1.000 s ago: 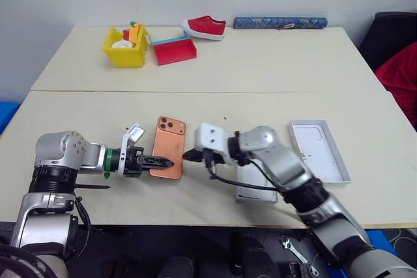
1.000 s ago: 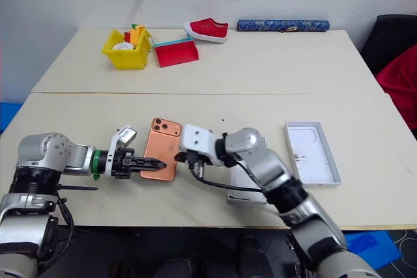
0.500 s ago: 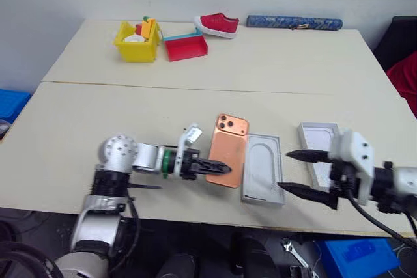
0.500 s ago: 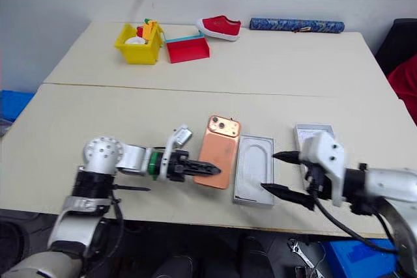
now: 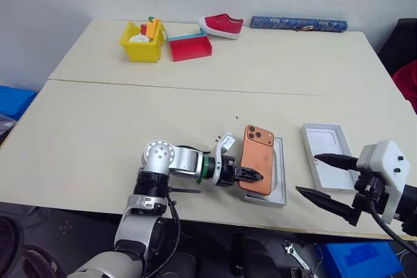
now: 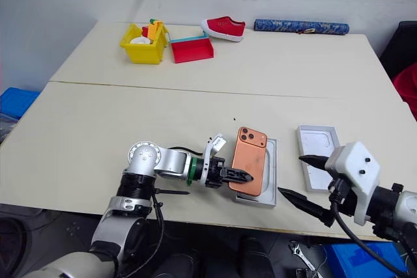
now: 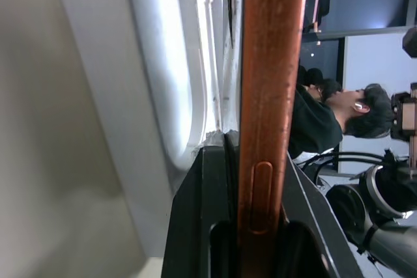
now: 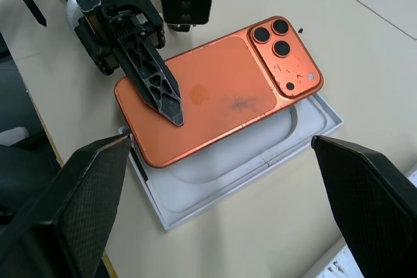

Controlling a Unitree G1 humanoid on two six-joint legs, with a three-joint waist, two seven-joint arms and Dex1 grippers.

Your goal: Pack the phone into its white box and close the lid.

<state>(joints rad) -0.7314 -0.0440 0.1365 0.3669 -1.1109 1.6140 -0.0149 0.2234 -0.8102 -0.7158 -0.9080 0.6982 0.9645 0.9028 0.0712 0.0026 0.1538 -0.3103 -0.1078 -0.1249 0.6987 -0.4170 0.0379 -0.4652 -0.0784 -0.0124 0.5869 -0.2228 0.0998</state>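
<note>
Here, the left claw (image 6: 238, 175) is pinching the phone (image 6: 249, 168) by its near end, holding it camera side up, partly over the white box (image 5: 281, 187) lying on the desk (image 5: 98, 135). The right claw (image 5: 326, 180) is hanging spread wide just beside the lid (image 5: 326, 161), gripping nothing.

Beige table (image 5: 130, 128) bearing lid (image 5: 328, 163)
</note>
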